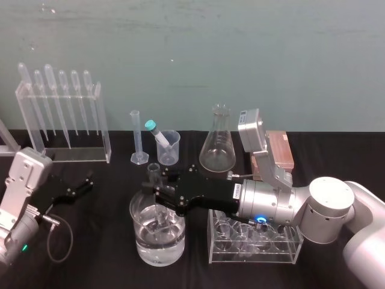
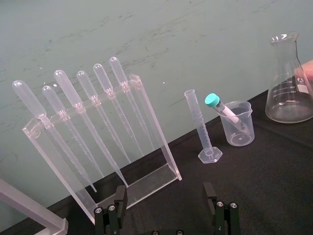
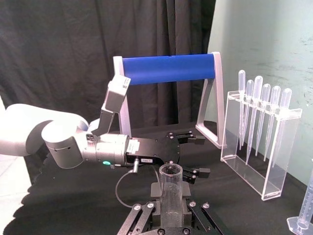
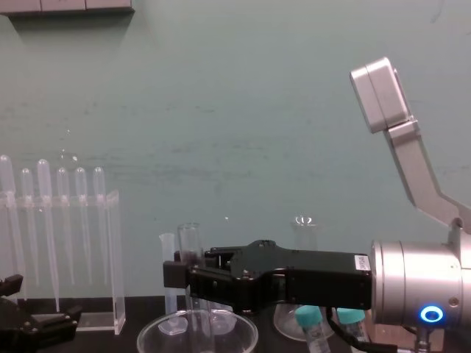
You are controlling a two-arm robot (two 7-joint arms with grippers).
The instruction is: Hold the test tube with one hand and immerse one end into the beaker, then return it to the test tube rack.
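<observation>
My right gripper [image 1: 157, 195] clasps the tall clear glass test tube [image 1: 153, 173] upright so its end dips into the wide glass beaker [image 1: 171, 244]. My left gripper [image 1: 84, 183] lies released at the left edge of the counter [image 1: 102, 265].

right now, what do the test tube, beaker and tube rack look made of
Test tube: probably clear glass; glossy, thin-walled, see-through.
Beaker: likely glass too; transparent, with shiny highlights on its wall.
Tube rack: looks like clear acrylic; flat panels with bright edges.
</observation>
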